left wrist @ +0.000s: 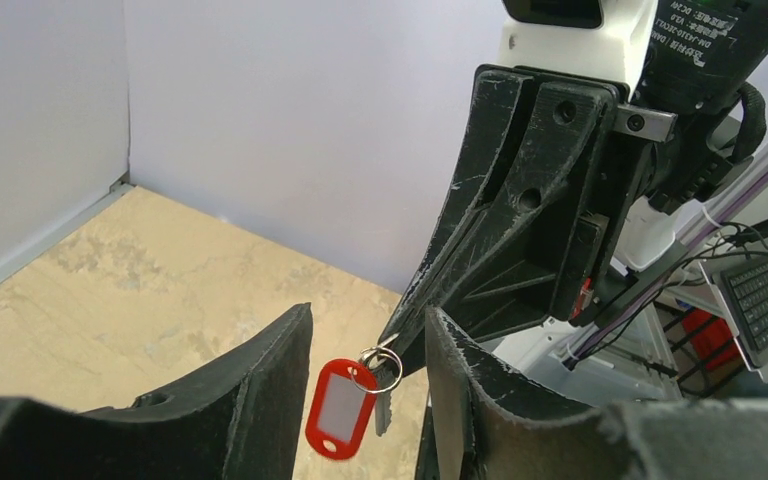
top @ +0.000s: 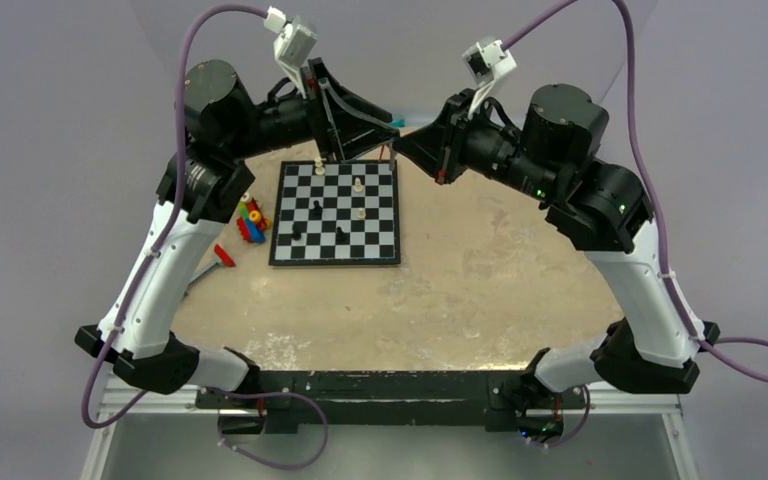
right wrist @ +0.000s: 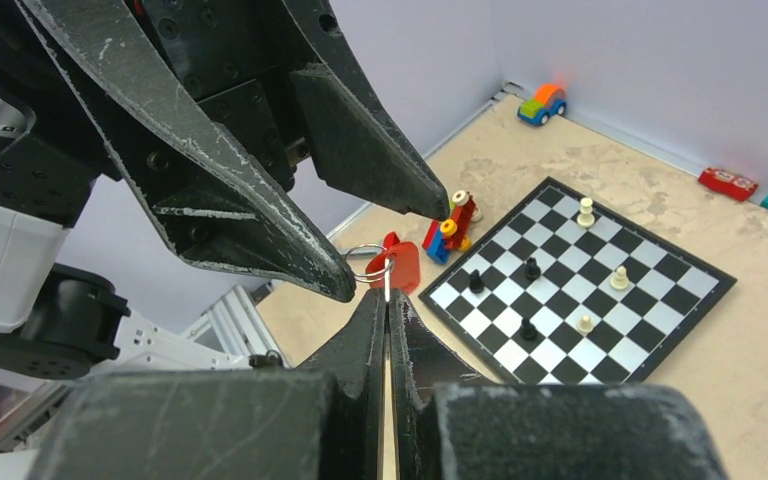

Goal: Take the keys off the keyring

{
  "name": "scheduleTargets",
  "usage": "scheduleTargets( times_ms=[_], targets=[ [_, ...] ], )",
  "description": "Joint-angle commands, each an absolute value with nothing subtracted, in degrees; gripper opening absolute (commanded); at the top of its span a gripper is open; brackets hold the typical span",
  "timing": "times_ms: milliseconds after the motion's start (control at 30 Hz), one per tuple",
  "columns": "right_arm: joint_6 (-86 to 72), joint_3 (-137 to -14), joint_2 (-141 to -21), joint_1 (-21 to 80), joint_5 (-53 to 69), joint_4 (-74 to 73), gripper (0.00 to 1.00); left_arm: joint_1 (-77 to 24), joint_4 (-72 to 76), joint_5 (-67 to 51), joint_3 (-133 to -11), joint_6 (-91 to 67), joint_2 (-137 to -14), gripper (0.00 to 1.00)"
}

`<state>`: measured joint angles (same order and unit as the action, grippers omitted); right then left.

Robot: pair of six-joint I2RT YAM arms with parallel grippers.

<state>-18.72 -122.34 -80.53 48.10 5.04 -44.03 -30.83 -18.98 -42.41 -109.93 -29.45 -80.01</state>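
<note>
High over the tan speckled table [top: 480,290], both arms are up and reaching inward. The left arm [top: 160,270] and right arm [top: 640,290] are bent at the elbow, wrists turned toward each other, and they meet nose to nose above the far edge of the black-and-white chessboard [top: 336,212].

The left gripper [left wrist: 368,330] has its jaws part open and nothing between them. From the right wrist camera, one of its fingers [right wrist: 345,290] sits just beside the ring, though whether they touch is impossible to say.

The right gripper [right wrist: 387,305] has its jaws pressed tight together, pinching the key bunch at the very tip. The bunch hangs in mid-air between the two grippers, well clear of the table.

The red plastic key tag [left wrist: 340,410] dangles lowest, its pale window blank. Above it is the thin silver split ring [left wrist: 385,365], with a small grey metal key [left wrist: 382,412] hanging alongside the tag.

A black label [left wrist: 700,20] on the right wrist carries white print, too small and tilted to read.
</note>
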Motion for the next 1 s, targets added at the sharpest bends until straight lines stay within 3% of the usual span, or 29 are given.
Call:
scheduleTargets(
  times_ms=[0, 267, 667, 967],
  targets=[
    [-20.0, -122.3, -78.7, 48.3, 4.4, -43.1, 0.00, -31.0, -19.6, -43.8, -112.1, -29.8, -79.7, 0.48],
    [-20.5, -122.2, -78.4, 48.3, 4.4, -42.5, 0.00, -31.0, -24.4, -46.5, -114.3, -27.3, -80.6, 0.50],
    [-20.1, -121.5, -78.0, 48.3, 4.8, -41.7, 0.00, -30.9, -22.6, -49.2, -114.7, -29.2, -81.0, 0.43],
    [-19.6, -120.8, -76.5, 48.3, 4.3, -41.1, 0.00, -29.7, -19.7, -55.3, -114.8, -33.3, -81.4, 0.47]
  ],
)
